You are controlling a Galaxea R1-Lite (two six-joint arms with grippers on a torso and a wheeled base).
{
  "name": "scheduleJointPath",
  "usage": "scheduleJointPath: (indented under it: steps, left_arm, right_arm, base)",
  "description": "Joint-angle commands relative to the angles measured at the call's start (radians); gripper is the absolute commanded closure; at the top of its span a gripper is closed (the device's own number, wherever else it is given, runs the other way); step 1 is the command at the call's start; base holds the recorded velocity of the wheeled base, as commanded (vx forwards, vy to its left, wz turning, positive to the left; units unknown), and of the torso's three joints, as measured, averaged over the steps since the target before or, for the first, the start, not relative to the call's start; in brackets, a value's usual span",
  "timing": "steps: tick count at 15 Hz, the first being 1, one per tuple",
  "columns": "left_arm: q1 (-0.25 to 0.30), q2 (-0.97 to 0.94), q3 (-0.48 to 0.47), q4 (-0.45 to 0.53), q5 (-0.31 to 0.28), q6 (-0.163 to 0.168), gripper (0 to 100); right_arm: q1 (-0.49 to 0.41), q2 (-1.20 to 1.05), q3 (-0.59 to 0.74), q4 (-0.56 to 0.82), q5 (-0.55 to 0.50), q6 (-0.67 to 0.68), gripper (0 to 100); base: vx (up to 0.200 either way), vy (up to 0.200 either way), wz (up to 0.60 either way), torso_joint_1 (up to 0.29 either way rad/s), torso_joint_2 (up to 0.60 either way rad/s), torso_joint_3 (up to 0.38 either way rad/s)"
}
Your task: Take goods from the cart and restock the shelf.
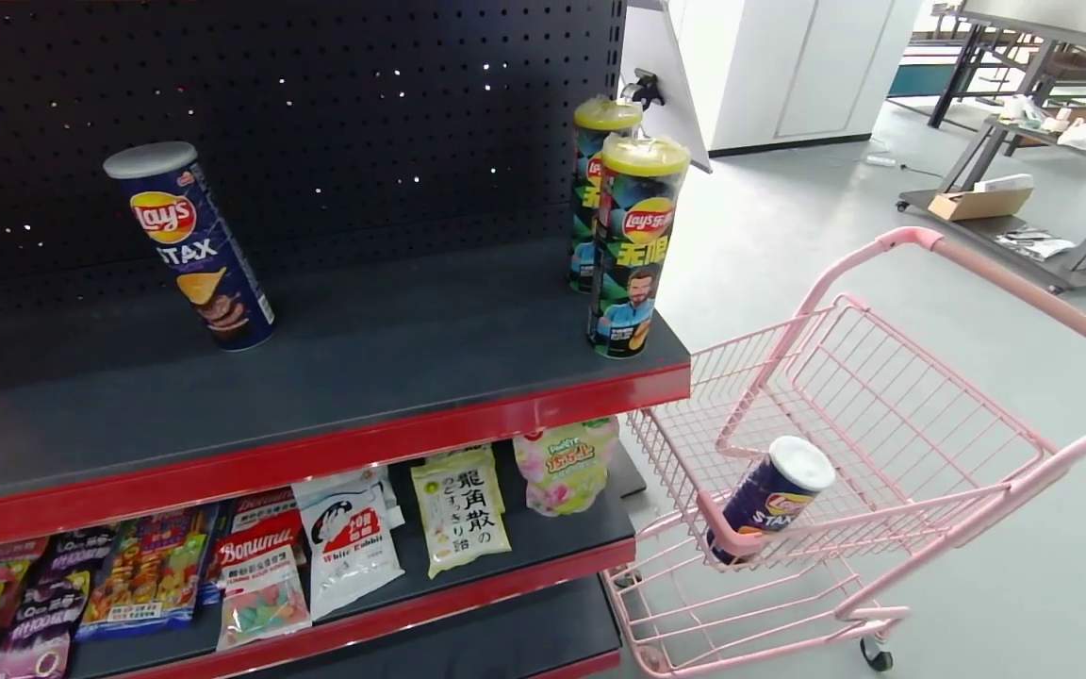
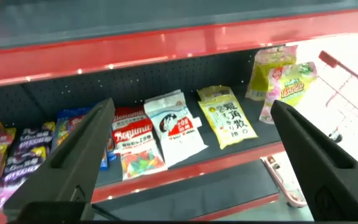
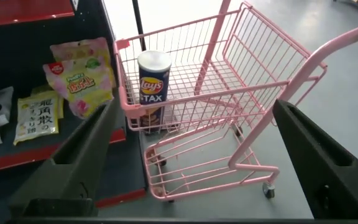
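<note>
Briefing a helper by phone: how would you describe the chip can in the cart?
Right of the shelf stands a pink shopping cart. In its basket is one dark blue chip can with a white lid. Unlike its twin and the yellow-lidded cans, it is not on the shelf.

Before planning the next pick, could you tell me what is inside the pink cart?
One dark blue chip can with a white lid stands inside the pink cart, in a corner of its basket. The rim covers part of the can's lower half.
</note>
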Motion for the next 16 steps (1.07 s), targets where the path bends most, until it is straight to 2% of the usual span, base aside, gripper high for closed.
scheduleJointPath:
  steps: [1, 2, 10, 13, 16]
  left_arm:
    - [0.001, 0.001, 0.000, 0.000, 0.001, -0.001, 0]
    - [0.001, 0.001, 0.000, 0.000, 0.000, -0.001, 0]
    - [0.001, 0.001, 0.000, 0.000, 0.000, -0.001, 0]
    - [0.001, 0.001, 0.000, 0.000, 0.000, -0.001, 0]
    - [0.001, 0.001, 0.000, 0.000, 0.000, -0.001, 0]
  right_arm:
    - [0.001, 0.000, -0.001, 0.000, 0.000, 0.000, 0]
    - [0.001, 0.000, -0.001, 0.000, 0.000, 0.000, 0]
    - [0.001, 0.000, 0.001, 0.000, 0.000, -0.002, 0]
    - [0.001, 0.000, 0.001, 0.000, 0.000, -0.002, 0]
    - [0.001, 0.000, 0.001, 0.000, 0.000, -0.002, 0]
  base:
    - [0.200, 0.000, 0.00, 0.002, 0.01, -0.002]
    - [0.200, 0.000, 0.00, 0.022, 0.01, 0.002]
    - [0.000, 0.000, 0.00, 0.000, 0.00, 0.000]
    - [0.000, 0.000, -0.60, -0.002, 0.00, 0.002]
    - [0.000, 0.000, 0.00, 0.000, 0.00, 0.000]
